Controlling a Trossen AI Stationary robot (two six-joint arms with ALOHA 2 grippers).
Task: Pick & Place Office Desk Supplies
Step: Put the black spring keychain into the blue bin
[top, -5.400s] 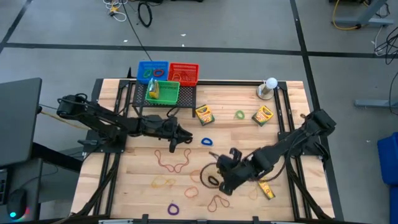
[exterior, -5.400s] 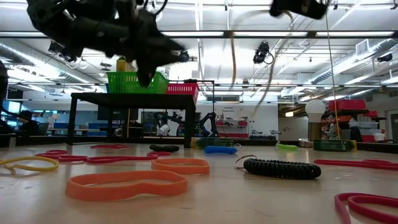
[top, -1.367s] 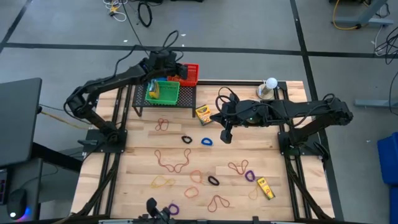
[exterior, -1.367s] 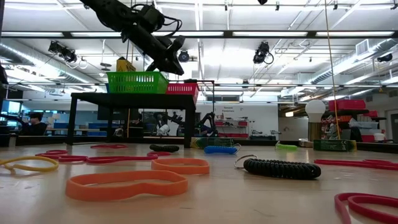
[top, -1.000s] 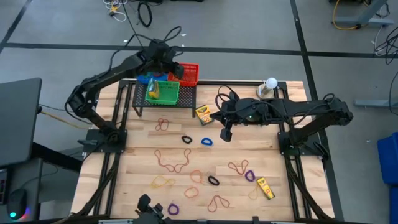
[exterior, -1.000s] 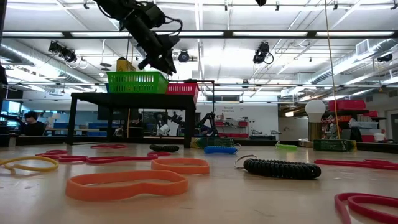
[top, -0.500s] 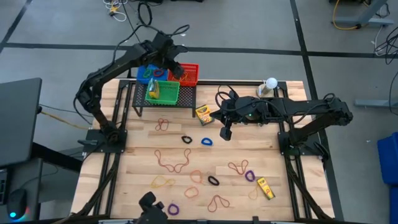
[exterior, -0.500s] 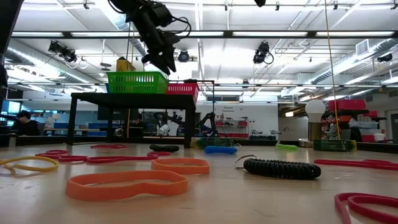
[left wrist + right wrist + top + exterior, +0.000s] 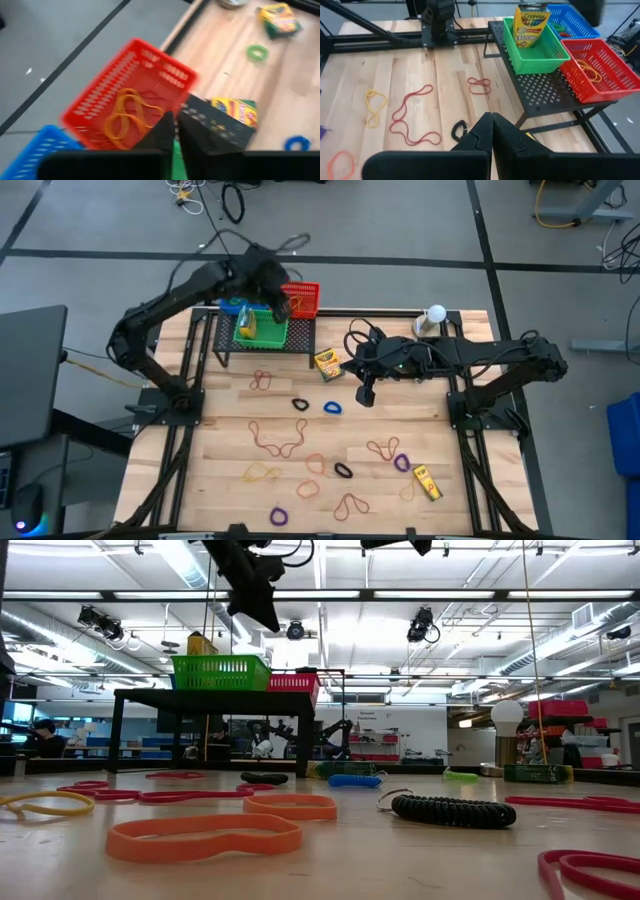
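From above, the left hand [image 9: 280,307], closed and empty, hovers over three baskets: blue [image 9: 234,305], green [image 9: 268,331] and red [image 9: 303,298]. The right hand [image 9: 366,394], pinched shut on nothing, hangs above the table [image 9: 470,480] near one of three crayon boxes [image 9: 327,364]; about a dozen rubber bands [image 9: 277,442] lie scattered.

At table height, a red band [image 9: 205,836] lies nearest.

The left wrist shows yellow bands [image 9: 125,116] inside the red basket.

The right wrist shows a fourth crayon box [image 9: 530,24] upright in the green basket.

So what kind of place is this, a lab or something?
Probably a robotics lab: two arms bolted to a wooden table, an open hall with ceiling ducts, and more workbenches behind.
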